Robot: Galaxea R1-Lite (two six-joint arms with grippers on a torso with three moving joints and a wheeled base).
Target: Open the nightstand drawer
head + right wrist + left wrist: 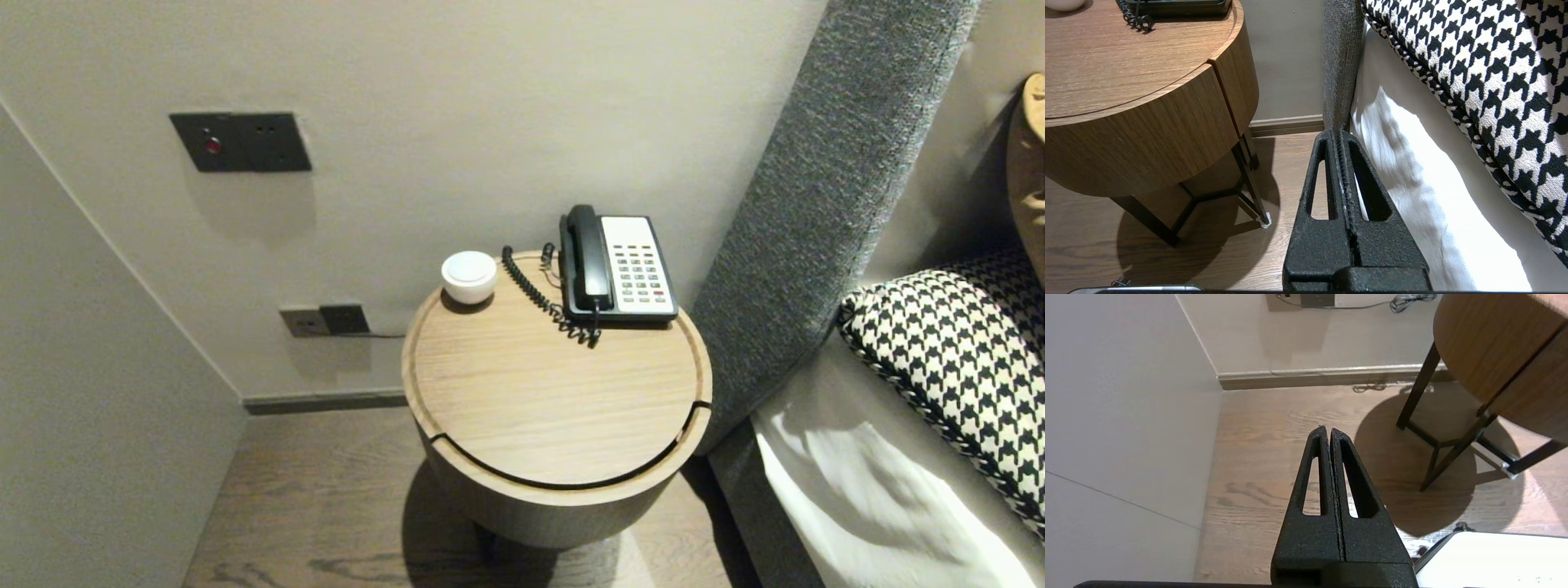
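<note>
A round wooden bedside table stands against the wall. At its back sits a black and white desk phone with the handset on its cradle and a coiled cord. A small white bowl-shaped object rests to the phone's left. Neither arm shows in the head view. My left gripper is shut and empty, low over the wooden floor to the left of the table's legs. My right gripper is shut and empty, low between the table and the bed's white sheet.
A grey upholstered headboard rises right of the table, with a houndstooth pillow on the bed. Wall sockets sit low behind the table and a dark switch panel higher up. A side wall closes the left.
</note>
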